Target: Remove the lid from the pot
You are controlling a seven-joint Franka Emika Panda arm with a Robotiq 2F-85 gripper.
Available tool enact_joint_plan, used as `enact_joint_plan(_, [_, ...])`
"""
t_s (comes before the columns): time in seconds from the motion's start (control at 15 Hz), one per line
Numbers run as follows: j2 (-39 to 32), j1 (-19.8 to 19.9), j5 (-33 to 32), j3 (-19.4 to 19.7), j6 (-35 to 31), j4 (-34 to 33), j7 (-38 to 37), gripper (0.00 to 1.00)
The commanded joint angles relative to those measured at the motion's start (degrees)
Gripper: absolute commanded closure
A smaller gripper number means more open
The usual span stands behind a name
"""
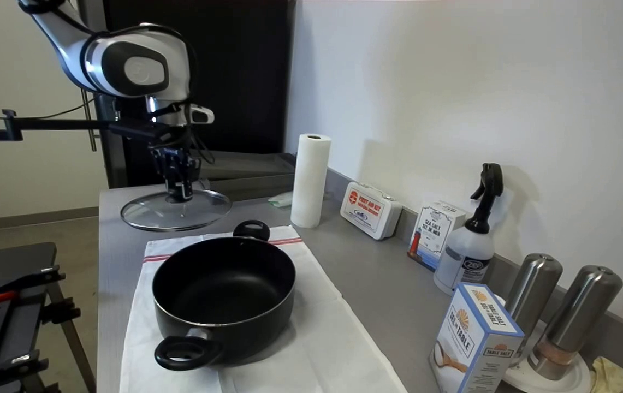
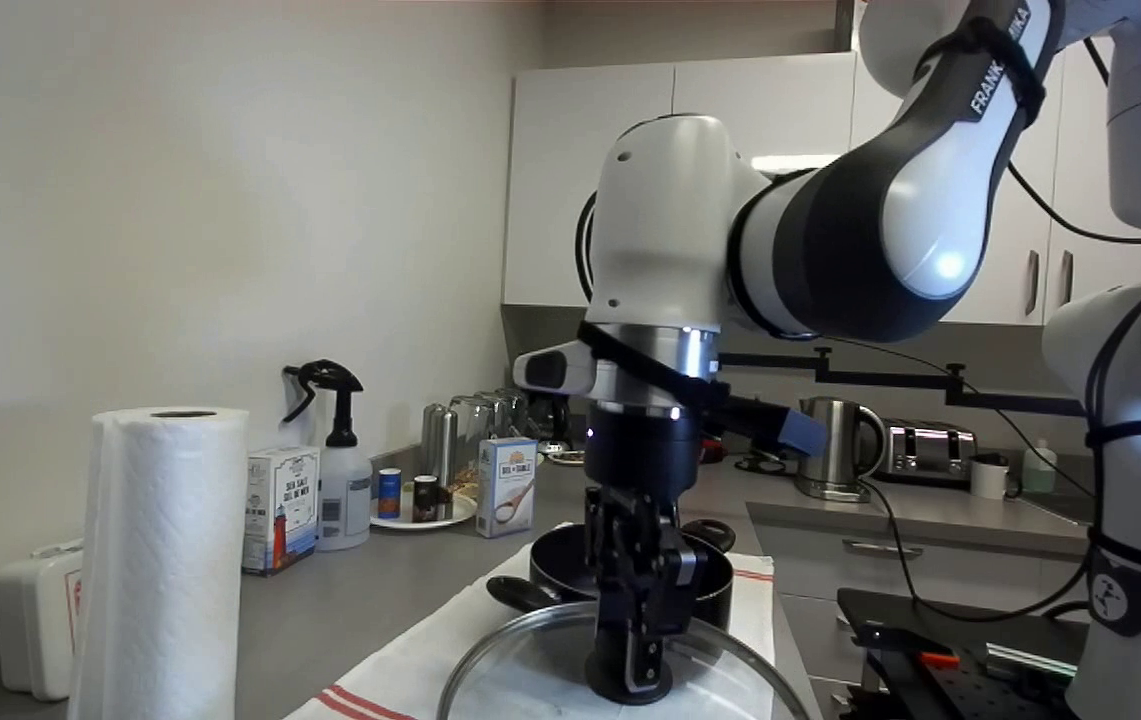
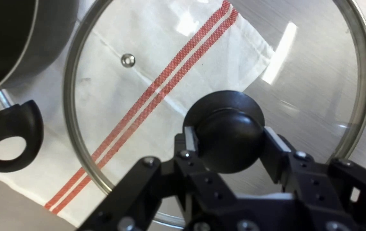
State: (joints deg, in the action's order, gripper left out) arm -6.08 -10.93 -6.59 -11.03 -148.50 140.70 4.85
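The black pot point(image 1: 259, 333) stands uncovered on a white cloth; it shows also in the exterior view behind the arm point(image 2: 555, 562) and at the upper left of the wrist view point(image 3: 56, 35). The round glass lid point(image 1: 202, 210) is apart from the pot, beside it past one handle. It looks level and appears held above the counter and cloth end; it also shows in an exterior view point(image 2: 530, 670) and the wrist view point(image 3: 223, 101). My gripper point(image 3: 232, 138) is shut on the lid's black knob, one finger on each side; it points down in both exterior views point(image 1: 180, 194) point(image 2: 635, 660).
The white cloth point(image 1: 316, 349) has red stripes at its end. A paper roll point(image 1: 311, 183), first aid kit point(image 1: 370, 212), sea salt box point(image 1: 435, 232), spray bottle point(image 1: 467, 256), table salt box point(image 1: 475, 341) and metal grinders point(image 1: 576, 316) stand along the wall.
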Motion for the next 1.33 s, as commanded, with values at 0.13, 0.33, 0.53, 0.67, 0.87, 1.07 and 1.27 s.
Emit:
enact_joint_plan(0.13, [-6.58, -0.41, -2.63, 0.11, -7.21, -1.69, 1.66, 0.75])
enact_joint_plan(0.33, [-9.97, 0.29, -1.93, 0.03, -12.37, -1.64, 3.58, 0.75])
enact_joint_plan(0.53, [-13.34, 1.27, -1.76, 0.1, -16.96, -1.73, 5.04, 0.75])
enact_joint_plan(0.67, [-15.35, 1.7, -2.2, 0.57, -18.69, -1.95, 5.53, 0.75])
enact_joint_plan(0.87, [-17.55, 2.21, -2.59, 1.06, -19.81, -2.29, 6.31, 0.75])
enact_joint_plan(1.07, [-18.48, 2.51, -2.68, 1.13, -19.97, -2.77, 6.97, 0.75])
enact_joint_plan(1.27, [-18.41, 2.72, -2.54, 0.85, -19.71, -2.73, 7.36, 0.75])
